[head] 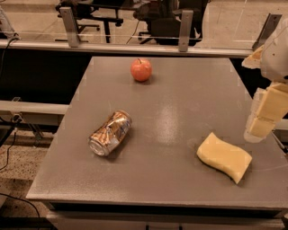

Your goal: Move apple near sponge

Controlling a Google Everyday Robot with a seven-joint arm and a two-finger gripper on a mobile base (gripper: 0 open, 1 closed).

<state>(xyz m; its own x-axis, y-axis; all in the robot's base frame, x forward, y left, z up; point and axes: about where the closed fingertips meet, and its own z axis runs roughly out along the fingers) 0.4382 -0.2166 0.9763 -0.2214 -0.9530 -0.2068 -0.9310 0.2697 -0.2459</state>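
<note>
Apple (141, 70) looks firm, smooth and likely to roll, so take it across its middle; your gripper (261, 127) hangs near the sponge (224, 156), jaws fully open.

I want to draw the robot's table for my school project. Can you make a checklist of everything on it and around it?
Surface: grey table, flat and speckled.
Job's things: apple stands upright near the far edge; sponge lies flat near the front right corner. They are far apart.
Clutter: crushed can lies on its side, front left of centre, touching nothing else.
Grippers: gripper is at the table's right edge, just past the sponge and far from the apple.
Cables: dark cable on the floor to the left.
Surroundings: metal rail runs behind the table; office chairs stand beyond it.
</note>
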